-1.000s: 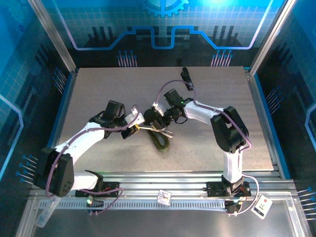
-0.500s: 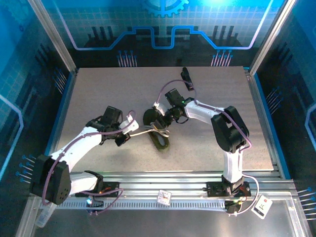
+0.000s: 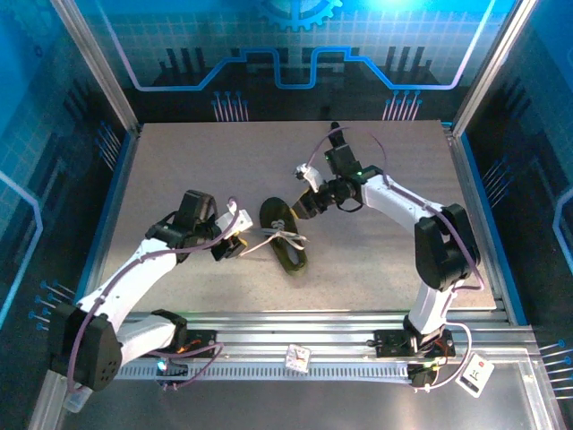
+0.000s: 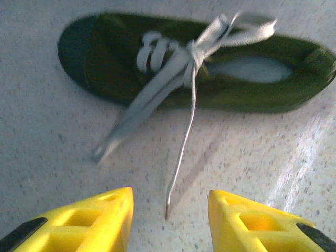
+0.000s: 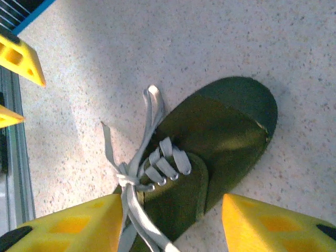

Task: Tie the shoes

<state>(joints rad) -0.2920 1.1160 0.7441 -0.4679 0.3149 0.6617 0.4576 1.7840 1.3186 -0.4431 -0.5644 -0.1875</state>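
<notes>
- Left wrist view: the olive-green shoe lies on its sole on the desk, and its whitish laces are gathered into a small knot over the tongue.
- From that knot we see one loop lying across the shoe's opening. A second loop trails off the shoe's side toward the left hand, and a thin end rests its tip on the desk.
- Our left hand sits near the shoe with its fingers apart, holding nothing. The thin lace tip lies between them, ungripped.
- Our right hand hangs over the laced part of the shoe, fingers wide and empty.
- We judge the knot made and the tying mostly done, and it is a two-loop bow.
- What is left, as we read it, is to check that the knot is snug and then draw both hands away from the shoe.
</notes>
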